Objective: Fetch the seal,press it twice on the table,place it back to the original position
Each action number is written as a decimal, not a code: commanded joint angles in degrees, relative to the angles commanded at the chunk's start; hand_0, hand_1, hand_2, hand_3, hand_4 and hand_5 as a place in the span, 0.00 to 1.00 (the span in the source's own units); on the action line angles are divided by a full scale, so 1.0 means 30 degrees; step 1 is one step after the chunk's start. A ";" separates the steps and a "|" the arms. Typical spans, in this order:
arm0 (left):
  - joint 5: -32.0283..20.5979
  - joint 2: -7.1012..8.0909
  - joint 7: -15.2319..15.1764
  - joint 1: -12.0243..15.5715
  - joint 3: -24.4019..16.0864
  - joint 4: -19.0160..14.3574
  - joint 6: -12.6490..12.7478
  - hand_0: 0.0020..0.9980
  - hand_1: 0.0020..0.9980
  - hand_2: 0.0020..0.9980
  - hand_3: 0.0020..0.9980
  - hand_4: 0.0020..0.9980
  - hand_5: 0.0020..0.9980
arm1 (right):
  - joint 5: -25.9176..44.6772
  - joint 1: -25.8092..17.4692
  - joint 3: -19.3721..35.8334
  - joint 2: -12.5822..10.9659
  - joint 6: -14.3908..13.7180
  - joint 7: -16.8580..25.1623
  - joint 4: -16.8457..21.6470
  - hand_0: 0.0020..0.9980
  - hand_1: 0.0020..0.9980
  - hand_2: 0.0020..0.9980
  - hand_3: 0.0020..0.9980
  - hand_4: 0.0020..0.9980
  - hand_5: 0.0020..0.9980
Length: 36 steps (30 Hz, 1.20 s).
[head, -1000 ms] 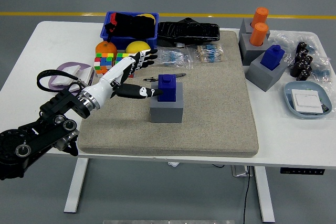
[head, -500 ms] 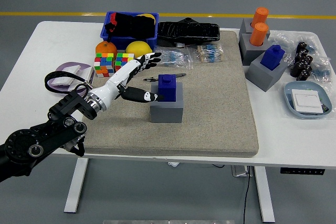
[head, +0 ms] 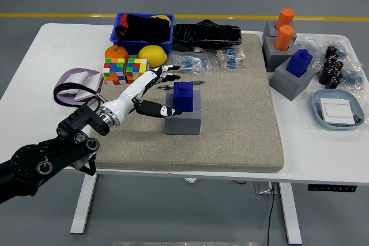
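Looking down through the head view, I have the left hand [head: 151,91] reaching in from the lower left over the beige mat [head: 242,113], with its fingers [head: 164,73] spread wide and gripping nothing. The thumb [head: 157,109] points at the near left side of the grey holder [head: 183,119], just touching or nearly so; I cannot tell which. The blue seal [head: 184,96] sits upright in that holder, near the middle of the mat, and the upper fingers fan out just to its left and behind it. A second blue seal [head: 300,61] stands in another grey block at the right, beside two orange stamps [head: 284,28]. Two colour cubes [head: 125,70], an orange [head: 116,52] and a lemon [head: 153,53] lie behind the hand.
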 joint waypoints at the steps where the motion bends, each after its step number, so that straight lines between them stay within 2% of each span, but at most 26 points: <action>1: -0.0049 -0.0018 -0.0006 -0.0029 0.0065 0.0030 0.0045 0.86 0.83 0.82 0.91 0.97 0.00 | 0.0011 -0.0001 -0.0019 0.0000 0.0006 -0.0002 0.0002 0.91 0.81 0.81 0.80 0.98 0.70; 25: -0.0724 -0.0570 0.0121 -0.0556 0.0911 0.0500 0.0736 0.83 0.81 0.81 0.90 0.93 0.00 | -0.0058 0.0064 0.0073 0.0016 -0.0017 0.0007 0.0015 0.91 0.81 0.81 0.80 0.98 0.70; 26: -0.0728 -0.0580 0.0131 -0.0580 0.0955 0.0505 0.0748 0.79 0.77 0.81 0.90 0.92 0.00 | -0.0061 0.0064 0.0096 0.0020 -0.0018 0.0008 0.0013 0.91 0.81 0.81 0.80 0.99 0.70; 36: -0.0893 -0.0692 0.0248 -0.0671 0.1306 0.0532 0.0882 0.78 0.74 0.80 0.89 0.91 0.00 | -0.0077 0.0063 0.0149 0.0029 -0.0037 0.0005 0.0018 0.91 0.81 0.81 0.80 0.99 0.70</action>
